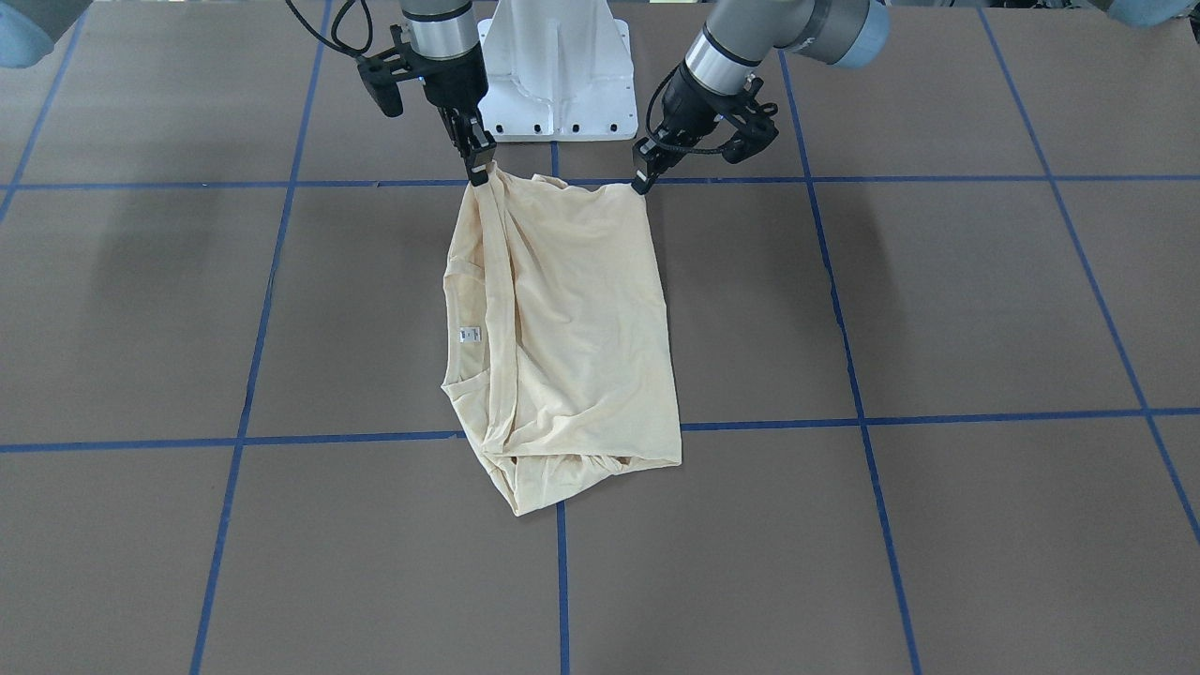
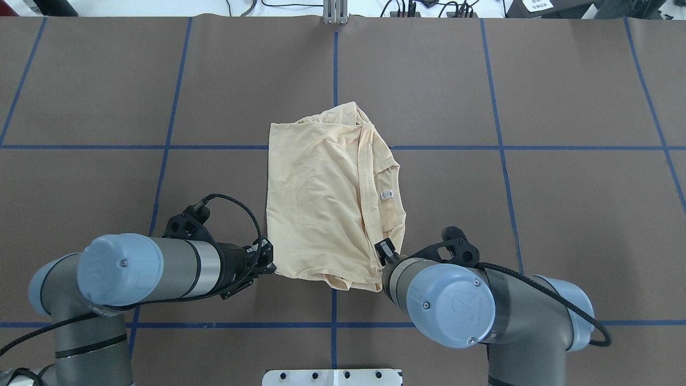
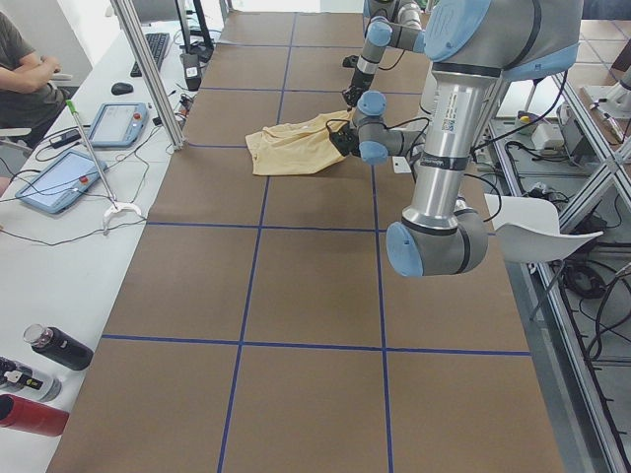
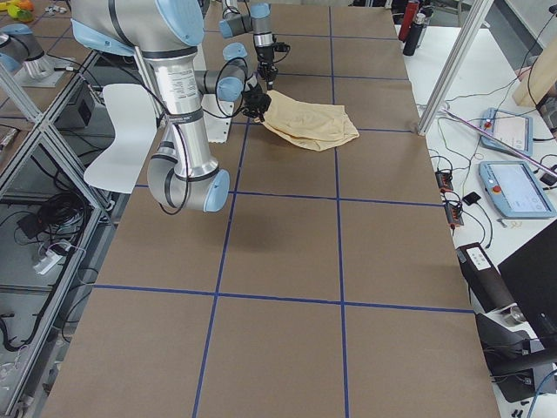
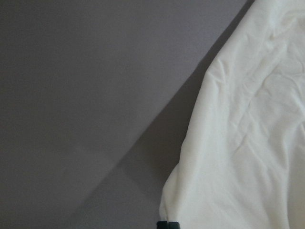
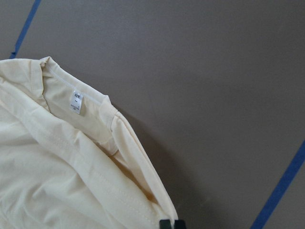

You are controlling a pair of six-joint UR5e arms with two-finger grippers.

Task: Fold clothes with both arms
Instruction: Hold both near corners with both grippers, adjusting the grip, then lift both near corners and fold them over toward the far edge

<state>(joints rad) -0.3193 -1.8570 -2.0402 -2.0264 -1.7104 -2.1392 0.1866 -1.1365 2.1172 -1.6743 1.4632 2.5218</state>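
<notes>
We are looking at the cream-yellow T-shirt (image 1: 581, 319), which is lying folded into a rough rectangle on the brown table (image 1: 937, 309), straight out in front of the white pedestal base (image 1: 558, 84) and close to it. Both arms are reaching down from either side of that base to the shirt edge nearest it. The right gripper (image 1: 480, 161) is clamping the corner on the base's right-arm side and is drawing the cloth there into a small peak. Its wrist camera is showing the black fingertips (image 6: 166, 223) pressed together on the fabric's edge. The left gripper (image 1: 643, 182) is pinching the other near corner, on the base's left-arm side. In its own wrist view the fingertips (image 5: 163, 224) are likewise closing tight on the pale cloth, with bare table beside it. The collar is showing along the shirt's side that lies toward the base's right-arm side, and the small white neck label (image 1: 469, 333) is sitting on it about halfway along the shirt's length away from the base. At the end farthest from the base the cloth is bunching into loose folds and is lying across a blue tape line (image 1: 937, 415) that is running over the table.
</notes>
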